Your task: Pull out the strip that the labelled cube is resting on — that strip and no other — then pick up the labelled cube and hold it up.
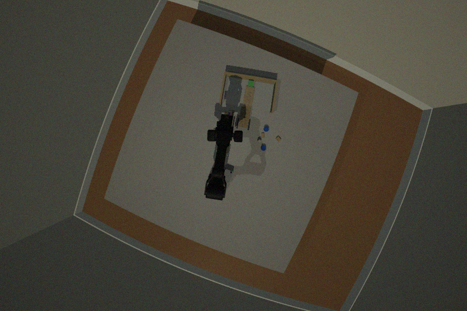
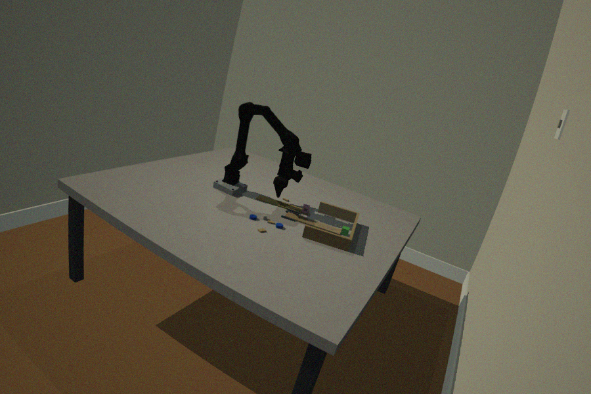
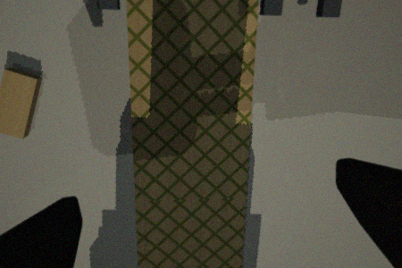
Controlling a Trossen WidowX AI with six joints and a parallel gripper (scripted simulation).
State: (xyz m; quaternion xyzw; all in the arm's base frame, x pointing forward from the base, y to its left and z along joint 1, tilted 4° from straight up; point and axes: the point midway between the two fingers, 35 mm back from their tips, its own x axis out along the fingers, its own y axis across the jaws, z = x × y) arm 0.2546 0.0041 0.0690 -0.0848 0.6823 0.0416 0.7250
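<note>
In the wrist view, from the left: a tan block (image 3: 17, 102) lies on the grey bench (image 3: 313, 55), apart from the strip. One dark finger (image 3: 42, 234) shows at the lower left corner. Down the middle runs the strip (image 3: 192, 145), tan with a green lattice, mostly under the arm's shadow. The other finger (image 3: 372, 203) shows at the lower right. The fingers are released, spread wide to either side of the strip, above it, with nothing between them.

In the exterior view, the arm (image 2: 248, 141) stands on its base (image 2: 220, 185) and bends over, its tip hanging above the near end of the strip (image 2: 276, 202). Further right a small purple cube (image 2: 306, 207) sits on that strip, just short of the open wooden tray (image 2: 329, 239). Whether it carries a label cannot be told. A green cube (image 2: 345, 230) rests inside the tray at its far end.

In the top view, the green cube (image 1: 250, 83) sits at the end of a second tan strip (image 1: 248, 105), beside the shaded one. Right of the strips, 2 blue pieces (image 1: 265, 127) and (image 1: 263, 146) and a tan block (image 1: 278, 138) lie loose on the bench.
</note>
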